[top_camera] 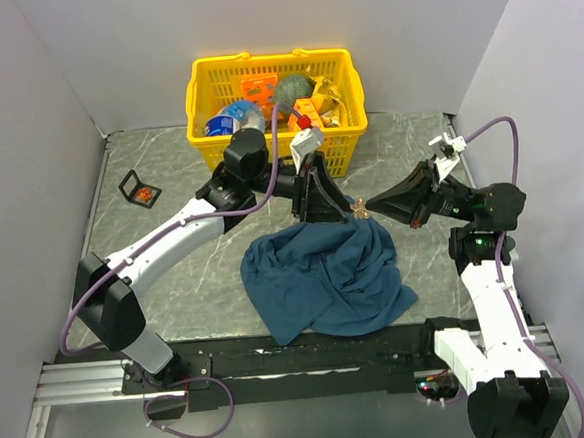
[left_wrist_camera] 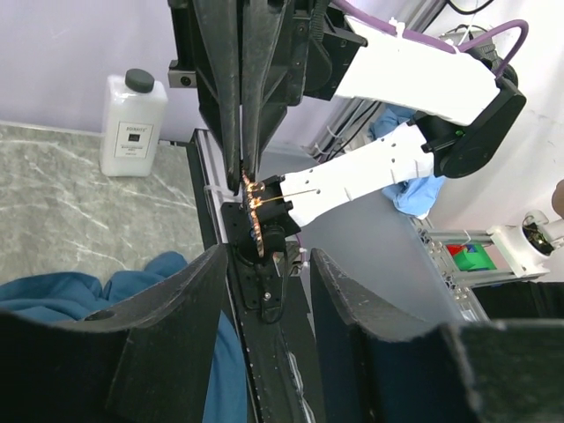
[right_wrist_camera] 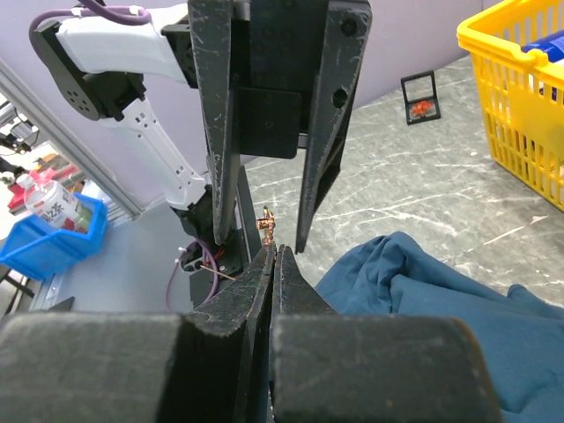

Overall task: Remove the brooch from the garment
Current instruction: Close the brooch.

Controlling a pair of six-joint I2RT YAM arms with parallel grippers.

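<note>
- Plainly, the right hand (right_wrist_camera: 273, 260) is pinched fully together, and the brooch (right_wrist_camera: 265, 223) sticks out of its very tips, its long axis running on along the fingers.
- The left hand (left_wrist_camera: 269, 264) is partly open with nothing in it. In the right wrist view its two fingers stand either side of the brooch, so the right arm has the brooch and the left is merely close by.
- The garment (top_camera: 326, 272) lies heaped on the counter (top_camera: 201, 285), below and toward the near side of both hands. I judge that any carrying-off should go up and away from the cloth.
- From above, the brooch is a speck at the cloth's far edge, and contact cannot be told. The wrist views show bare air round it, so it looks free.
- The top and right wrist views show the yellow basket (top_camera: 351, 135) behind.
</note>
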